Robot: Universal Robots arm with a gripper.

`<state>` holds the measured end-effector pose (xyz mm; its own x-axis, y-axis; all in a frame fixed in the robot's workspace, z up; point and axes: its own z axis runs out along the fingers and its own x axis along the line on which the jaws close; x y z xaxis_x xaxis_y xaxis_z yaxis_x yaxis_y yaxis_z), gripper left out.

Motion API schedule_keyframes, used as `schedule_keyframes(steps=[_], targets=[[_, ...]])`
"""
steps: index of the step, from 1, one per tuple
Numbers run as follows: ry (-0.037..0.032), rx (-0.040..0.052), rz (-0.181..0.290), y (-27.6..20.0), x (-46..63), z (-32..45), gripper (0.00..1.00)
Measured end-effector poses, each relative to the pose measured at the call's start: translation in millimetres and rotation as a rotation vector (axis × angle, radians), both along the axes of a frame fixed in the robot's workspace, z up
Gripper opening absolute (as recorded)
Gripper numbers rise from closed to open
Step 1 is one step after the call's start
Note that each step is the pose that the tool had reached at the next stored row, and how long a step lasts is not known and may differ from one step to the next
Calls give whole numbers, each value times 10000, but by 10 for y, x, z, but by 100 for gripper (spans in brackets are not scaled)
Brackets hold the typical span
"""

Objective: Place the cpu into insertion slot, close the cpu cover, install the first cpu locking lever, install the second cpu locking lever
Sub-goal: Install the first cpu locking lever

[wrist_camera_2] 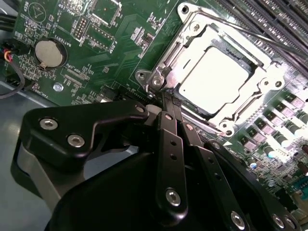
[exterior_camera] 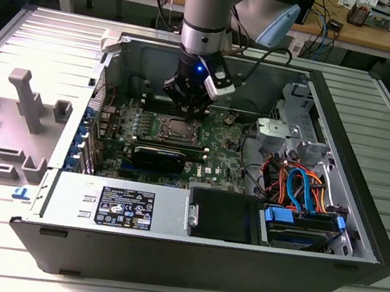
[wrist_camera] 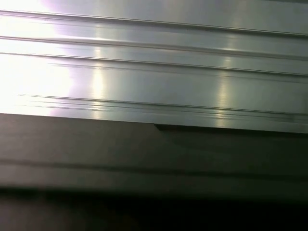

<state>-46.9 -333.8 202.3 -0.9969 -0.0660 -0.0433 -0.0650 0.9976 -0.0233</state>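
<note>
Gripper at the corner of the insertion slot, cpu seated, cpu cover down.

Your gripper (wrist_camera_2: pixel 166 98) has its fingers (wrist_camera_2: pixel 169 144) pressed together, tips meeting at the corner of the cpu cover (wrist_camera_2: pixel 166 65) with nothing visibly pinched between them. Just beyond the fingertips, the cpu (wrist_camera_2: pixel 215 79) lies flat in the insertion slot (wrist_camera_2: pixel 250 103), its bright metal top showing through the cover's square window. The cover frame lies flat around the chip. A thin locking lever (wrist_camera_2: pixel 250 34) runs along the far side of the socket from the fingers. In the exterior view your gripper (exterior_camera: pixel 185 105) stands directly above the socket (exterior_camera: pixel 175 129) on the green motherboard (exterior_camera: pixel 217 146) inside the open computer case (exterior_camera: pixel 356 174).
</note>
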Motion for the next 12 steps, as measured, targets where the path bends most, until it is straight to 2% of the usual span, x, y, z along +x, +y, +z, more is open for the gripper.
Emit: schedule_keyframes(steps=[2, 5, 12], targets=[[1, 79, -4, 1, -1, 18, 11], [5, 71, -3, 0, 0, 52, 11], [7, 69, -1, -4, 8, 38, 11]])
